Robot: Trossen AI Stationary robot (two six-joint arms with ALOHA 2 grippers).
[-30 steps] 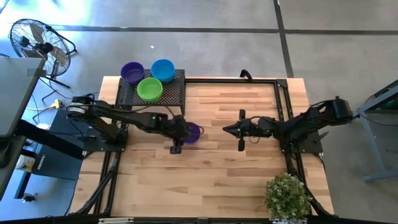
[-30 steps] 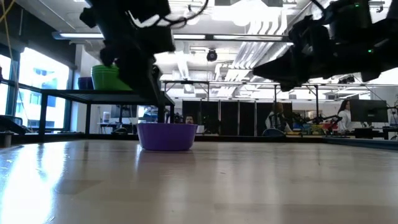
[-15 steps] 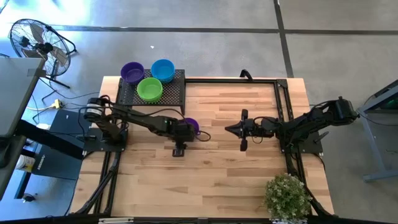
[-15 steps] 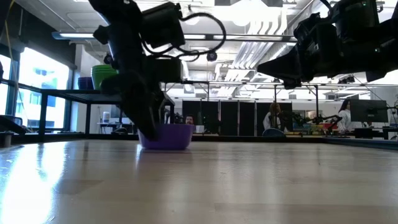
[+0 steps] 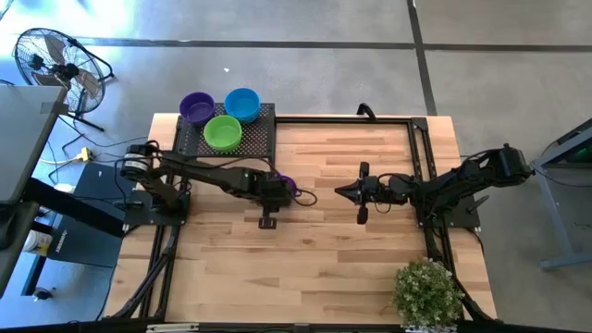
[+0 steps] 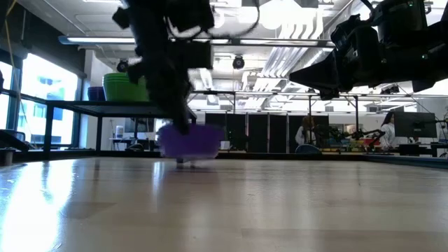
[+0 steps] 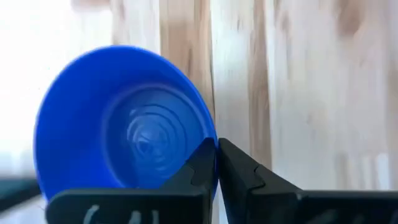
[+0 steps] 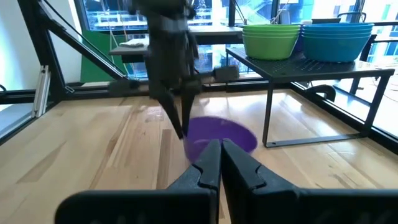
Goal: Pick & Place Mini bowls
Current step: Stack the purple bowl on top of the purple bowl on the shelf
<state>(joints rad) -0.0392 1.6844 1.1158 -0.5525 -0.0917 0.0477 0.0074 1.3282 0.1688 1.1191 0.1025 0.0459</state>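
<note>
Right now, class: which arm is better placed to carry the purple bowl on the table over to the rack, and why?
Left. Its claw is shut on the purple bowl's rim, close beside the rack. The right claw hangs shut over bare table, farther away.

Seen from above, mostly covered by the left gripper [image 5: 277,191]: the purple bowl [image 5: 289,183], with only a sliver at 2 o'clock of the fingers. At table height, blurred to a soft smear, with outline and base still possible to make out. Just above it, likewise blurred and cut off by the top edge: the left arm, masking the 3 o'clock side of the green bowls [image 6: 124,87] on the rack [image 6: 91,104]. Past the right gripper [image 8: 220,163], near rim hidden behind its fingers; blue bowls [image 8: 339,38] clear of the picture's edge. In the left wrist view, partly hidden behind the fingers [image 7: 202,168] pinching its rim; table [image 7: 298,81] blurred.
</note>
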